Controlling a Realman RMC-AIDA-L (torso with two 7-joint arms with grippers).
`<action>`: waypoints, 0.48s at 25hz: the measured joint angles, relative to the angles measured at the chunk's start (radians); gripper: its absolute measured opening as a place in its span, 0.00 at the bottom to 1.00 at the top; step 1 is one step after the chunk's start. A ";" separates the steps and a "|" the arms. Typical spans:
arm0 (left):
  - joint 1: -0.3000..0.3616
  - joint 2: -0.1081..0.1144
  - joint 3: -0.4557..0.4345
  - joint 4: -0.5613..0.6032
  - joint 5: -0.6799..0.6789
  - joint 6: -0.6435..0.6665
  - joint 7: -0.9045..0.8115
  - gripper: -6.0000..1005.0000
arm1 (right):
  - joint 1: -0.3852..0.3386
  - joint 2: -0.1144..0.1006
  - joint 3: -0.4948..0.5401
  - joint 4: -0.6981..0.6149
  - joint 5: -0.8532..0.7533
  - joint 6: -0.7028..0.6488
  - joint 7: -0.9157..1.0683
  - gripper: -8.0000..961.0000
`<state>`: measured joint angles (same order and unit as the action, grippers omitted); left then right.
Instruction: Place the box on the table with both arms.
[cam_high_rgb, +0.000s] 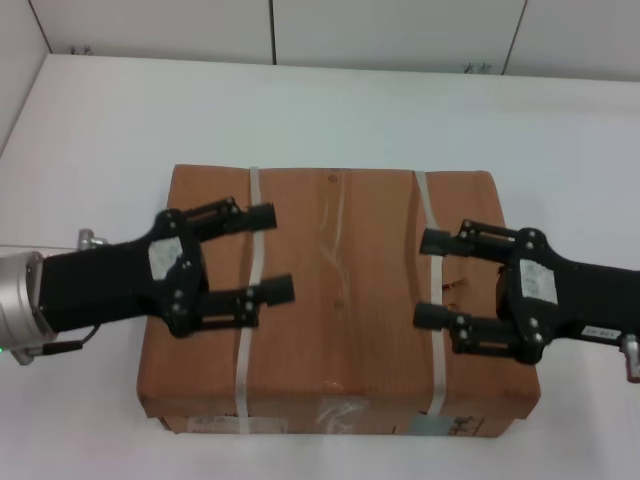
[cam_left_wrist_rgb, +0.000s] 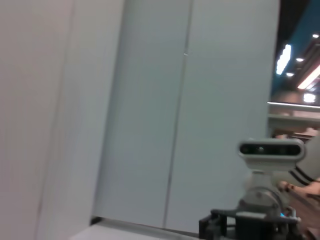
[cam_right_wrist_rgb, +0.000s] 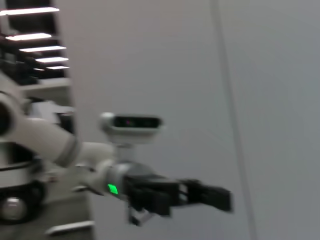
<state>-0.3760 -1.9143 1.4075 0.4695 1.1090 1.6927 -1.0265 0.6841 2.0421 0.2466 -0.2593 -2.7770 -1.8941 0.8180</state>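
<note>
- Left end effector (cam_high_rgb: 268, 252) hovers over the cardboard box's (cam_high_rgb: 335, 290) left part, fingers spread wide, gripping nothing, tips by the left strap (cam_high_rgb: 250, 300).
- Cardboard box lies flat on the white surface (cam_high_rgb: 100, 130), near its front edge, labels facing front.
- Right end effector (cam_high_rgb: 432, 278) is above the box's right part, likewise wide open and empty, tips at the right strap (cam_high_rgb: 430, 300).

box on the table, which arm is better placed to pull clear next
Neither clearly. The left gripper and right gripper both hang open over the flat brown cardboard box on the white table, mirrored, each nearest its own edge.
</note>
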 joint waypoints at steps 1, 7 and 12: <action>-0.001 0.000 0.000 0.002 0.011 0.002 -0.001 0.83 | 0.004 0.001 -0.006 -0.002 0.000 -0.013 0.000 0.79; -0.006 -0.003 -0.003 0.000 0.032 0.006 -0.004 0.83 | 0.014 0.004 -0.010 -0.004 0.001 -0.026 -0.001 0.80; -0.006 -0.009 -0.005 -0.003 0.032 0.008 0.002 0.83 | 0.016 0.009 -0.005 -0.005 0.002 -0.009 -0.004 0.80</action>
<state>-0.3820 -1.9233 1.4023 0.4666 1.1413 1.7005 -1.0240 0.7000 2.0516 0.2416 -0.2643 -2.7749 -1.9032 0.8145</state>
